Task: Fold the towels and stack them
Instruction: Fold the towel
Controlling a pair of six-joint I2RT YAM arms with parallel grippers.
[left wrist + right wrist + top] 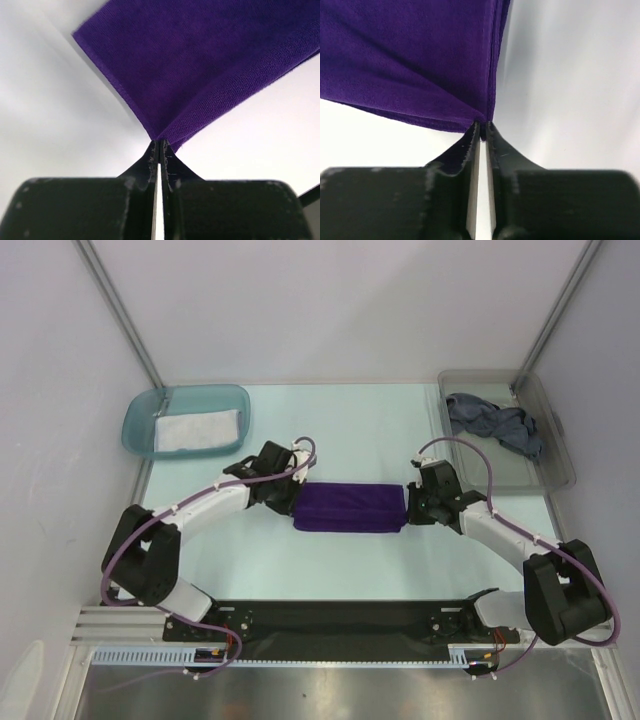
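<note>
Purple towel (349, 507) lies folded at bench (350, 430) centre. Left hand (159, 146) and right hand (483, 125) are each pinched shut on an end. Light, limp cloth (sags unsupported), so grip corners through both layers.

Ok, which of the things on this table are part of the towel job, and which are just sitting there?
Part of the job:
- purple towel, pinched at its ends by the left gripper and right gripper
- white towel, flat in the teal tray
- grey-blue towel, crumpled in the clear bin
- teal tray
- clear bin

Just lying about:
- nothing
</note>
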